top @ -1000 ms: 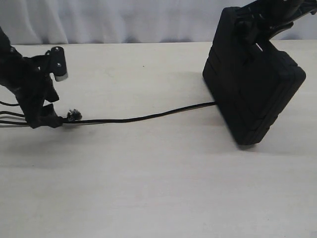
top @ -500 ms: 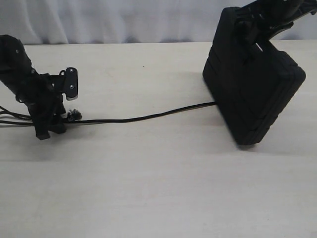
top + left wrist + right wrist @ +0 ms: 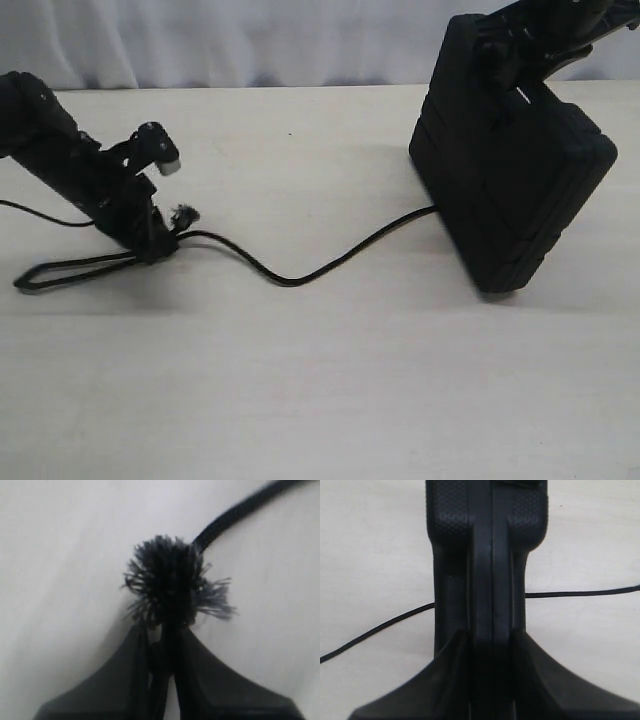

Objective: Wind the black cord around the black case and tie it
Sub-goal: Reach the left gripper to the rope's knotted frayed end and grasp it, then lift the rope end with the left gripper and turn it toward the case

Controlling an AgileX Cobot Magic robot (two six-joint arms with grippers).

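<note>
The left end effector pinches the black cord just behind its frayed tuft. That pinch should soon open to let go of the cord. The right end effector clamps the case, which stands tilted on edge on the worktop. The left arm reaches low, the right from above.

Upright black case; slack black cord w/ tuft.

You can pass freely over the bare table along the near side. Across the middle, the black cord lies slack on the surface; the tilted black case blocks the right.
</note>
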